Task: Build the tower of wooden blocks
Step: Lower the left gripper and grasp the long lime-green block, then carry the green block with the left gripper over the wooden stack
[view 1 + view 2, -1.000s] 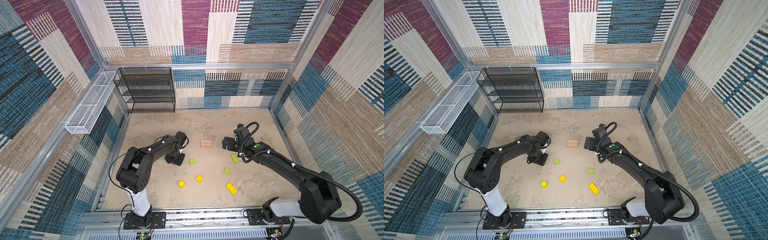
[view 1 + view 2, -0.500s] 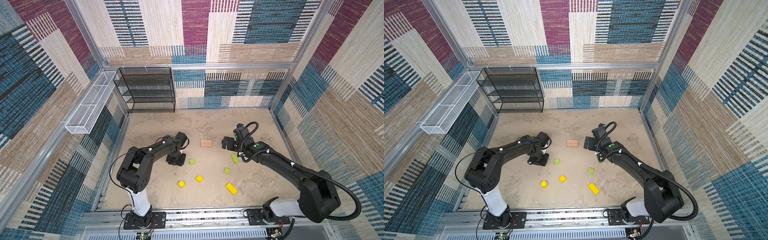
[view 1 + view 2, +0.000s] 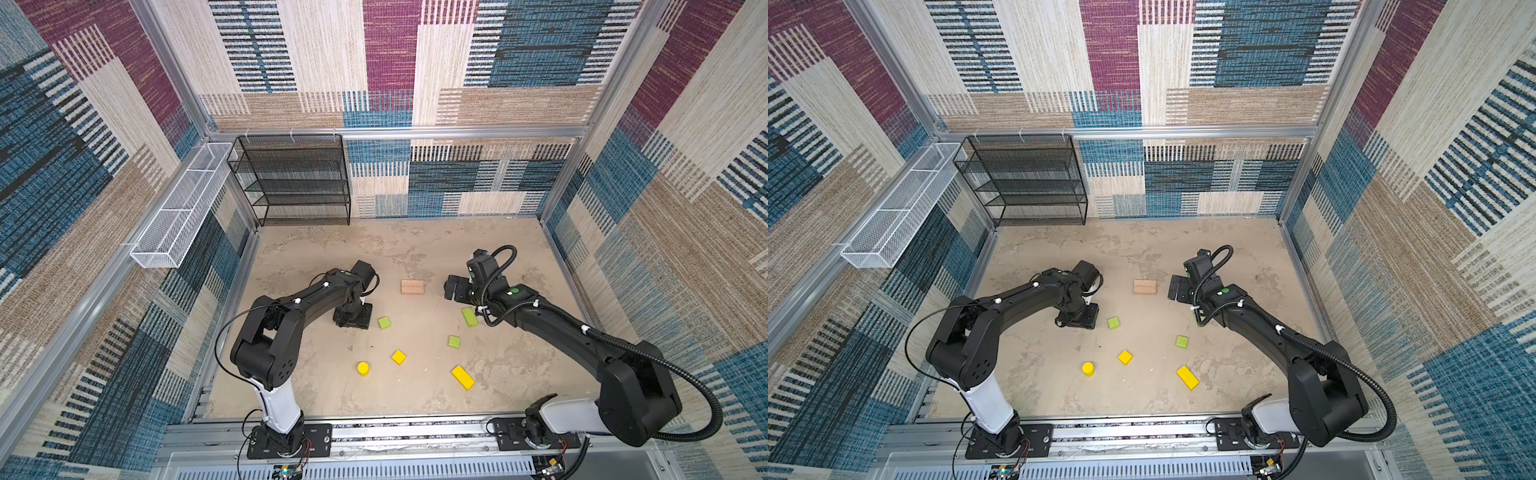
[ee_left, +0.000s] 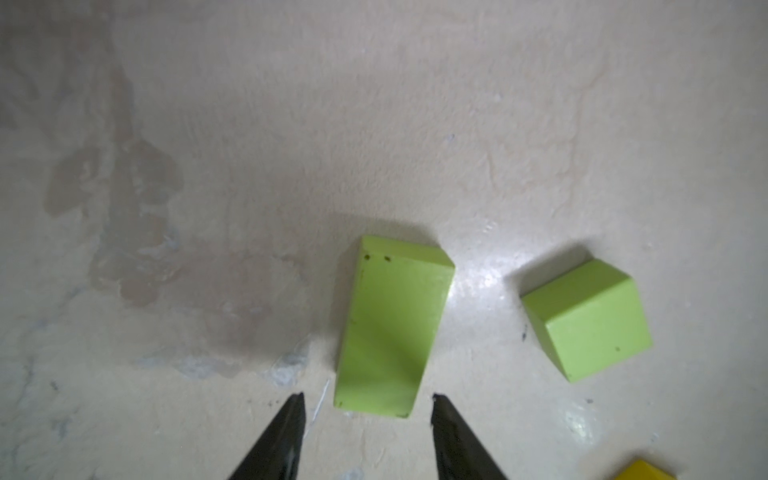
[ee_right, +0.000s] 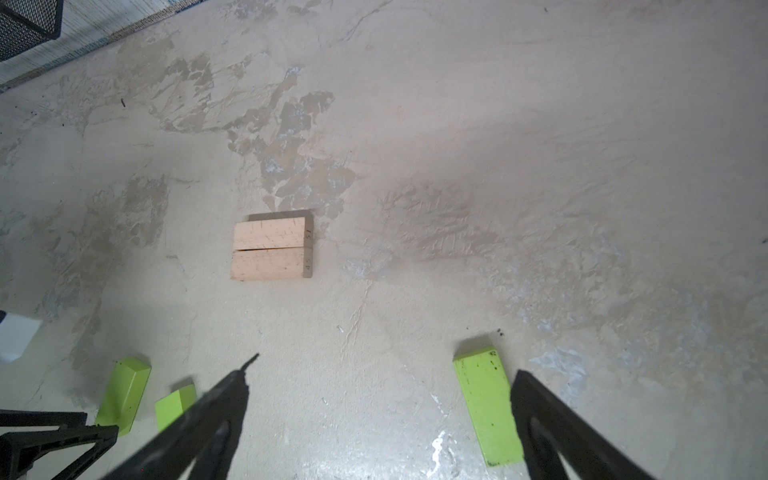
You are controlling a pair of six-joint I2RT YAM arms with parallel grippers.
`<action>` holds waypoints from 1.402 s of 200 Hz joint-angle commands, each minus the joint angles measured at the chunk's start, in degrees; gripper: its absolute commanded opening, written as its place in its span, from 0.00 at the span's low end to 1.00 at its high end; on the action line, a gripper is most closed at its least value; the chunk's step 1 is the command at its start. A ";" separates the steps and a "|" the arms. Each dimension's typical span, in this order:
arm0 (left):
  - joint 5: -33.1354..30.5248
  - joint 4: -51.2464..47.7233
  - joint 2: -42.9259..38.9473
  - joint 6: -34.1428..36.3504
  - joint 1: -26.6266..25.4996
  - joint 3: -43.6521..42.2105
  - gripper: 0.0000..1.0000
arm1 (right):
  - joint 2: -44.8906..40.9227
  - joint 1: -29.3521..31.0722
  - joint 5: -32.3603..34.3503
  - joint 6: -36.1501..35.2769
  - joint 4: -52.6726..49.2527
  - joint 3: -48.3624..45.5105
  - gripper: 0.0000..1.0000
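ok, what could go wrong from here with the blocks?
1. The left gripper is open, and its jaws flank only the near end of the long lime-green block. Closing there may pivot it toward the lime-green cube nearby.
2. The right gripper is wide open, with one finger close beside the second long lime-green block. A sideways move could knock it.

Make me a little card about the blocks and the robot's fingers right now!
tan planks: flat, side by side, nothing on top
long green block: loose on the table, one end by the tips of the left fingers
left fingers: open, not gripping
right fingers: wide open, empty, near second long green block
yellow cylinder: upright, standing alone
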 commanded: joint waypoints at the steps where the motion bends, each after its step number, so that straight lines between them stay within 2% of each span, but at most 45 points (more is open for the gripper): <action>1: -1.43 -0.76 0.33 -0.85 0.01 1.07 0.52 | -0.44 0.03 0.31 0.24 1.73 -0.19 0.99; 58: -0.02 -0.74 0.94 -0.69 -0.07 2.06 0.50 | -0.13 0.07 -0.30 0.46 2.34 -0.39 0.99; 121: 0.86 -0.39 2.18 -1.39 -0.77 2.11 0.53 | -0.54 0.03 -0.38 0.50 2.71 -1.01 0.99; 234: -1.02 -0.40 3.56 -3.60 -1.37 2.97 0.39 | -0.43 0.00 -0.34 -0.13 2.96 -0.39 0.99; 280: -0.98 -0.44 3.84 -4.08 -1.41 3.07 0.22 | -0.21 -0.03 -0.47 -0.17 3.13 -0.35 0.99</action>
